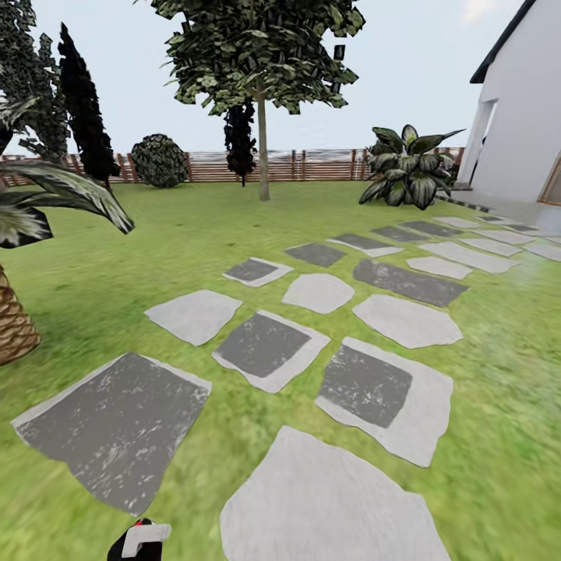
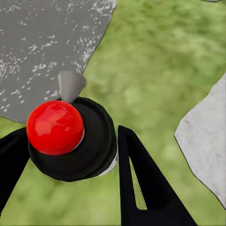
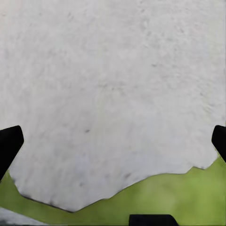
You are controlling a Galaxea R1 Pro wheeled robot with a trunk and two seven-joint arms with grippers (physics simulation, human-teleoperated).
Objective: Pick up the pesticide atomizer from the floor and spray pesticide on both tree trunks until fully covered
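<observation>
The pesticide atomizer [image 2: 70,136], a black bottle with a round red top and a grey nozzle, sits between the two black fingers of my left gripper [image 2: 70,146], which is shut on it above the grass. Its top pokes into the head view's lower edge as the atomizer [image 1: 140,539]. One tree [image 1: 257,47] with a pale bare tree trunk [image 1: 263,148] stands far ahead on the lawn near the fence. My right gripper [image 3: 114,141] hangs open over a pale paving stone [image 3: 113,84], its fingers wide apart with nothing between them.
Grey and pale stepping stones [image 1: 265,343] run from my feet toward the white house [image 1: 522,117] at right. A palm trunk [image 1: 12,319] with fronds stands close on the left. Dark narrow cypresses [image 1: 86,109], a round bush [image 1: 160,160], a broad-leaved plant [image 1: 409,167] and the slat fence [image 1: 312,165] line the back.
</observation>
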